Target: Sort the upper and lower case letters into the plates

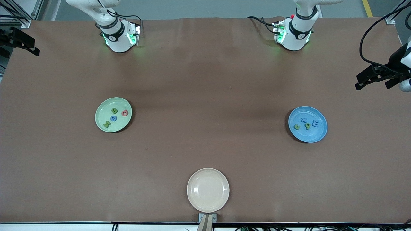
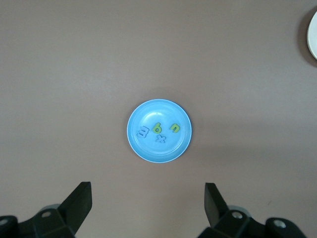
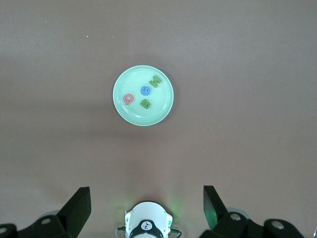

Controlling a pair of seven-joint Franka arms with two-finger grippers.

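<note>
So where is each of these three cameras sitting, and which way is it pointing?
Front view: high across the table, facing both robot bases; it shows the green plate, the blue plate, the cream plate and the left end effector at the frame edge.
Left wrist view: on the left arm, looking down at the blue plate; the open left end effector shows.
Right wrist view: on the right arm, looking down at the green plate; the open right end effector and a robot base show.
Each wrist view shares its plate with the front view.
</note>
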